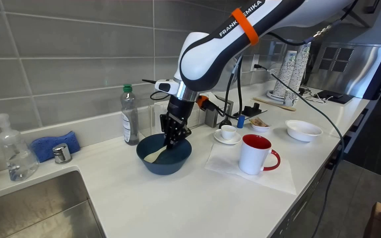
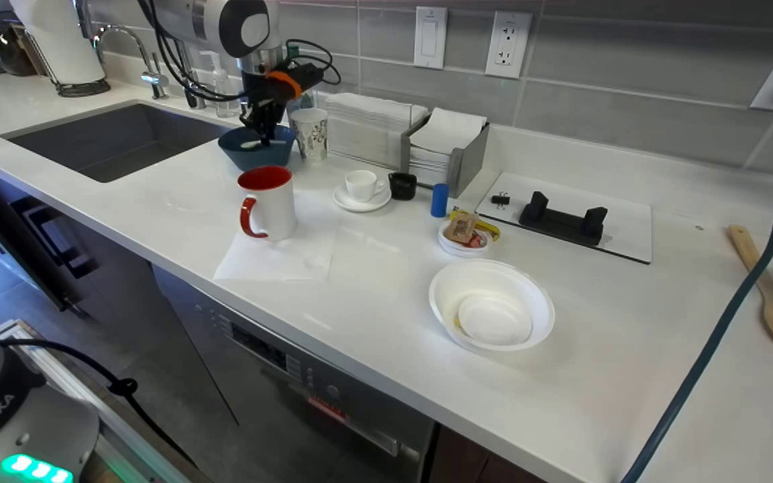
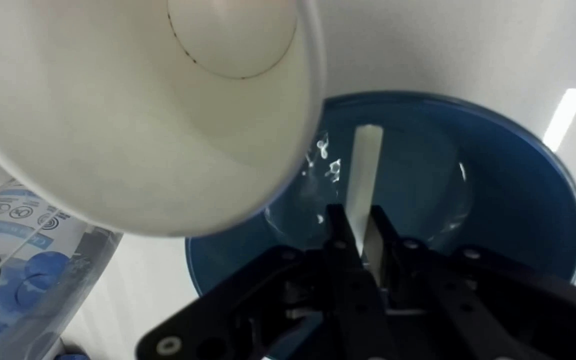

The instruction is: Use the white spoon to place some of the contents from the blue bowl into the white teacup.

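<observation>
Directly under the claw (image 3: 358,210), the blue bowl (image 1: 164,167) is sitting on the counter (image 1: 150,205). Claw is gripping the white spoon (image 3: 365,160), two fingers (image 3: 339,230) pinching it from both sides, partway along its length. Narrow end is sticking out on one side of the claw; wider end is showing on the opposite side, tilted, inside the bowl. Can't tell whether the spoon is touching the bowl's floor. Some shiny bits (image 3: 334,167) are glinting down in the bowl, just off the narrow end, ahead of the fingers; can't tell what they are. Off to the side of the claw, outside the bowl, the white teacup (image 2: 361,184) is standing upright on its saucer (image 1: 232,142), showing in both exterior views. Just beside the bowl, close to the claw, a patterned cup (image 2: 311,134) is standing, its open mouth filling a corner of the wrist view. On the claw's side toward the wall (image 1: 88,76), a green-capped bottle (image 1: 130,115) is standing near the bowl. Out from the claw toward the counter's front edge, the red-handled mug (image 2: 279,211) is resting on a white napkin (image 1: 276,183). Farther from the claw than the teacup, a shallow white bowl (image 2: 450,295) is sitting. Opposite way from the claw, the sink (image 1: 45,198) is taking up the counter.
</observation>
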Controlling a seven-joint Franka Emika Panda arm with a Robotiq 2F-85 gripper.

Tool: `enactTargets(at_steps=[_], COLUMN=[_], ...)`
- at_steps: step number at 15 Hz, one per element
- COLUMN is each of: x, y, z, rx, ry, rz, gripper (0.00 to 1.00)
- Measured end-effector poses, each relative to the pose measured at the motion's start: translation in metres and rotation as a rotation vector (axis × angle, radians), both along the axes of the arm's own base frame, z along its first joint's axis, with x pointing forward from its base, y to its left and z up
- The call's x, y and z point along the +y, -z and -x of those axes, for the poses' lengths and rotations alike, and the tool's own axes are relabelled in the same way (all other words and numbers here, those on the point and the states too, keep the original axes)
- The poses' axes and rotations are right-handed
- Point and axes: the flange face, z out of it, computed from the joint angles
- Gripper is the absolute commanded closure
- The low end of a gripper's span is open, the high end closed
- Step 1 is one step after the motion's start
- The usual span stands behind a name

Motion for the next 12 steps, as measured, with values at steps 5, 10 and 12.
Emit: enactTargets(at_steps=[5,10,12], x=[-0.009,-0.026,-0.033], y=[-0.007,-0.022,-0.03], z=[0.009,0.024,0.034], rx=[0.005,-0.003,-0.009], ry=[-0.005,0.013,0.023], rz=[-0.056,-0.109,-0.136], gripper=[0.97,0.97,0.97])
